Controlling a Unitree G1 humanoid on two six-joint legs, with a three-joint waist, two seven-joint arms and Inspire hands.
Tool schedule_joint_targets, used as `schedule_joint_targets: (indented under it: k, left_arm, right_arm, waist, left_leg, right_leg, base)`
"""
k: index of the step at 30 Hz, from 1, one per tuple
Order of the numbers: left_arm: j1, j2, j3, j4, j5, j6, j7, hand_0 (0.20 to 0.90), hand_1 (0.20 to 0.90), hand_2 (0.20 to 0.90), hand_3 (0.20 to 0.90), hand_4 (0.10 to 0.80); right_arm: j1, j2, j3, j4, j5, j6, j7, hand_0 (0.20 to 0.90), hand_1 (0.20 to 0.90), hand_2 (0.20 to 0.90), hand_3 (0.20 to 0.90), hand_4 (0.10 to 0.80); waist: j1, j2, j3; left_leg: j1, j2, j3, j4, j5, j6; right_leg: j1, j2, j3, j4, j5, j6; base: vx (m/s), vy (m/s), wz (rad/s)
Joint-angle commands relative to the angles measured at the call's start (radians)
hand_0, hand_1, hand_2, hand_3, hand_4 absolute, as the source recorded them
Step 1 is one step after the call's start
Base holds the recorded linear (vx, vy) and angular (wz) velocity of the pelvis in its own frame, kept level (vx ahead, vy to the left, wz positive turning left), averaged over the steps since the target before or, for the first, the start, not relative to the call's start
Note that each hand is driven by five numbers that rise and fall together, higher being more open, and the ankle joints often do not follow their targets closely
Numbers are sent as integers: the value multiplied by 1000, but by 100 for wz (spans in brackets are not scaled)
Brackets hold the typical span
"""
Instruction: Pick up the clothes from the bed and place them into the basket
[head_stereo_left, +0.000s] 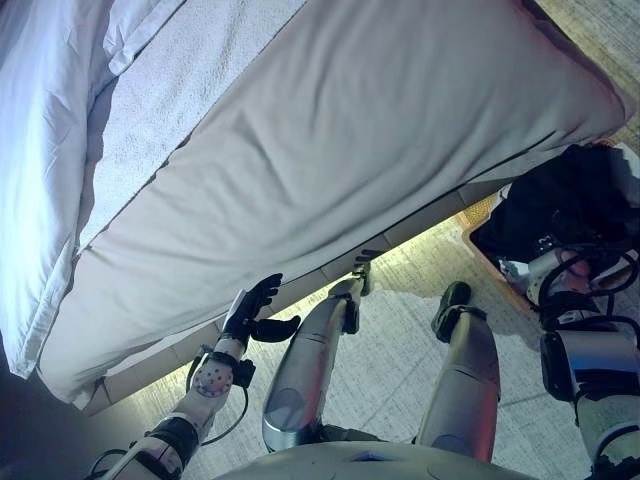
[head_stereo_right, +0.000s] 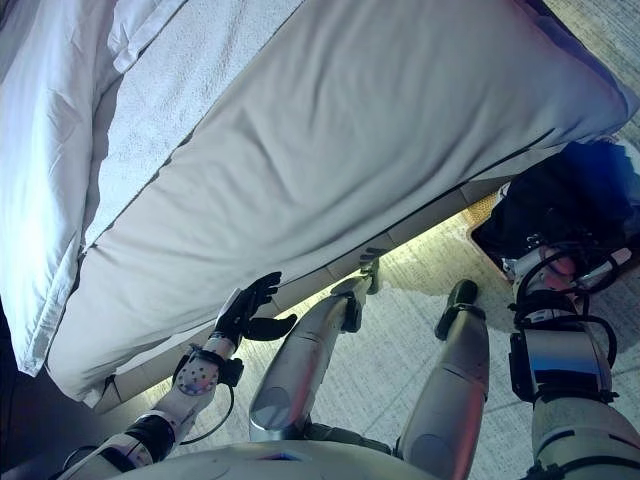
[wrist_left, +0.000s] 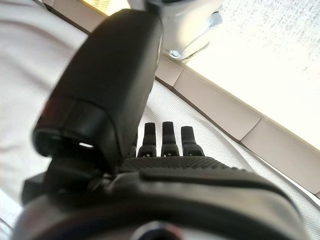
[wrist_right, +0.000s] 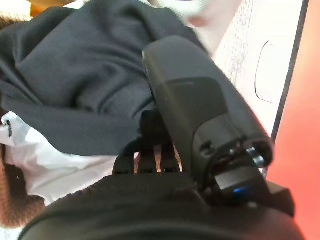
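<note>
A black garment (head_stereo_left: 565, 205) lies heaped in the brown woven basket (head_stereo_left: 478, 238) on the floor at the right, past the bed's corner. In the right wrist view the black garment (wrist_right: 75, 75) lies over a white garment (wrist_right: 60, 170) inside the basket's woven wall (wrist_right: 12, 200). My right hand (wrist_right: 150, 200) reaches into the basket, right against the black garment. My left hand (head_stereo_left: 250, 312) is open and empty, low beside the bed's near edge; it also shows in the left wrist view (wrist_left: 170, 150), over the sheet.
The bed (head_stereo_left: 380, 130), under a smooth pale sheet, runs across the view from lower left to upper right. A white duvet (head_stereo_left: 40, 150) is bunched along its left side. Light carpet (head_stereo_left: 400, 330) covers the floor between bed and basket.
</note>
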Motion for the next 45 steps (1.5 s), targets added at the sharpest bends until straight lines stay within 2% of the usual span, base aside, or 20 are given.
schedule_joint_targets:
  k: [1, 8, 9, 12, 16, 19, 23, 27, 29, 33, 36, 40, 45]
  left_arm:
    - [38, 38, 6, -34, -50, -62, 5, 900, 900, 900, 900, 800]
    - [39, 38, -16, -28, -52, -65, 11, 900, 900, 900, 900, 800]
    - [38, 40, -15, -31, -55, -66, 14, 900, 900, 900, 900, 800]
    - [34, 41, -9, -20, -50, -57, 14, 900, 900, 900, 900, 800]
    - [19, 47, 14, -1, -34, -17, -5, 900, 900, 900, 900, 800]
    - [27, 47, 44, 20, -21, 10, -34, 900, 900, 900, 900, 800]
    - [41, 34, 78, 45, 5, 40, -66, 900, 900, 900, 900, 800]
    - [51, 0, 121, 143, 36, 64, -111, 900, 900, 900, 900, 800]
    - [46, -30, 146, 210, 52, 87, -129, 900, 900, 900, 900, 800]
    - [51, -66, 150, 308, 80, 127, -146, 900, 900, 900, 900, 800]
    - [47, -96, 169, 378, 89, 137, -133, 900, 900, 900, 900, 800]
    - [48, -112, 187, 417, 103, 167, -146, 900, 900, 900, 900, 800]
    - [49, -110, 199, 433, 113, 208, -182, 900, 900, 900, 900, 800]
  right_arm:
    - [-11, -160, -22, 12, -44, -39, -37, 900, 900, 900, 900, 800]
    - [6, -200, -50, 58, -41, -13, -91, 900, 900, 900, 900, 800]
    - [25, -198, -55, 67, -29, 1, -77, 900, 900, 900, 900, 800]
    - [73, -175, -61, 83, -25, 28, -40, 900, 900, 900, 900, 800]
    - [206, -65, -53, 87, -40, 33, 83, 900, 900, 900, 900, 800]
    - [339, 65, -17, 63, -63, 35, 147, 900, 900, 900, 900, 800]
    - [459, 169, 30, 49, -122, 37, 243, 900, 900, 900, 900, 800]
    - [568, 267, 98, 31, -217, 55, 373, 900, 900, 900, 900, 800]
    - [620, 305, 144, 20, -328, 82, 407, 900, 900, 900, 900, 800]
    - [671, 343, 183, 41, -409, 133, 440, 900, 900, 900, 900, 800]
    - [699, 378, 192, 60, -434, 173, 435, 900, 900, 900, 900, 800]
    - [709, 397, 190, 90, -474, 221, 384, 900, 900, 900, 900, 800]
    - [714, 404, 203, 95, -507, 231, 371, 900, 900, 900, 900, 800]
  waist:
    - [-9, 42, 8]
    - [-24, 47, -4]
    - [-29, 45, -3]
    - [-31, 31, -15]
    - [-35, -12, -46]
    - [-39, -60, -85]
    - [-42, -108, -132]
    - [-56, -165, -218]
    - [-71, -189, -264]
    - [-95, -212, -330]
    - [-106, -221, -364]
    - [-118, -229, -381]
    - [-123, -230, -385]
  left_leg:
    - [-6, -5, -24, 225, -157, -24]
    - [49, -11, -29, 183, -135, -40]
    - [53, -5, -19, 167, -102, -38]
    - [80, 2, -21, 146, -94, -45]
    - [145, 19, -22, 84, -93, -51]
    - [218, 36, -20, 4, -87, -55]
    - [297, 51, -19, -79, -67, -58]
    - [420, 73, -6, -196, -53, -64]
    - [472, 83, 8, -243, -48, -65]
    - [536, 100, 37, -319, -31, -73]
    - [566, 112, 45, -345, -22, -77]
    - [604, 118, 56, -337, -37, -71]
    - [642, 121, 55, -331, -53, -63]
  right_leg:
    - [107, -14, -77, -90, 72, 12]
    - [158, -8, -79, -161, 96, 24]
    - [167, -5, -96, -191, 131, 15]
    - [205, 7, -104, -229, 139, 16]
    - [287, 24, -126, -301, 160, 23]
    - [371, 45, -137, -383, 184, 35]
    - [461, 75, -147, -470, 204, 44]
    - [580, 115, -143, -579, 222, 54]
    - [621, 131, -132, -623, 236, 61]
    - [672, 154, -114, -699, 267, 72]
    - [704, 172, -105, -702, 255, 71]
    - [728, 177, -94, -683, 237, 63]
    - [759, 180, -86, -670, 221, 60]
  base:
    - [61, 15, 1]
    - [13, 7, -1]
    - [-85, -3, -4]
    - [-2, -35, -3]
    - [61, -96, 1]
    - [98, -137, -3]
    - [93, -102, 1]
    - [130, -38, -6]
    - [162, 17, -14]
    - [142, 24, -18]
    - [89, 29, -15]
    - [87, 35, -4]
    - [77, 25, -8]
